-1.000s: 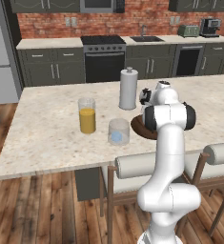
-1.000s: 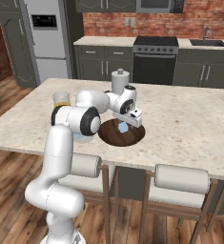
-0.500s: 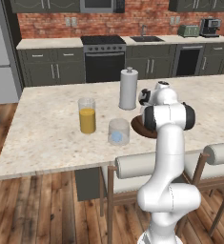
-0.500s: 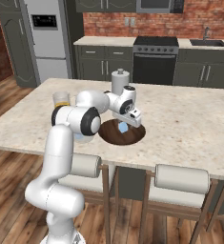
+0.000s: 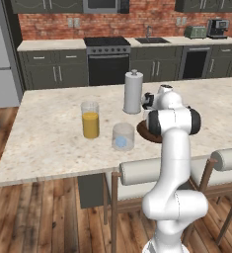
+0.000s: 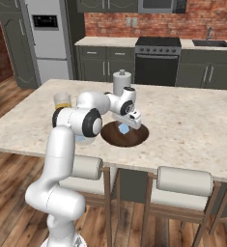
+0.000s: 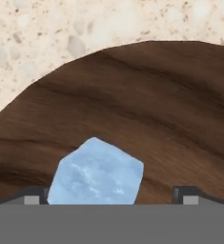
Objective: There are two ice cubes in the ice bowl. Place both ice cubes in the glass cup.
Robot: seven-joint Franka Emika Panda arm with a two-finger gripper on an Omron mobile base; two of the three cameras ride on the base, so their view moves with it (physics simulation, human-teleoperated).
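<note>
One ice cube [image 7: 96, 172] sits between the gripper's [image 6: 127, 126] spread fingertips [image 7: 35, 195], right up against the left one and clear of the right — it lies low over the brown bowl [image 6: 110, 137]. A second cube [image 5: 121, 142] lies inside the cup [image 5: 123, 136], left of the bowl on the counter [image 5: 48, 143]. Beyond the cup stands the juice glass [image 5: 90, 119]; the white canister [image 5: 133, 92] is just behind the bowl.

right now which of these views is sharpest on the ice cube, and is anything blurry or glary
Hand view: the ice cube is large and crisp against the ice bowl, no glare. Right base view: the cube is a small soft pale-blue speck under the gripper. Left base view: soft and low in detail, the glass cup faint, with a blue blob inside.
</note>
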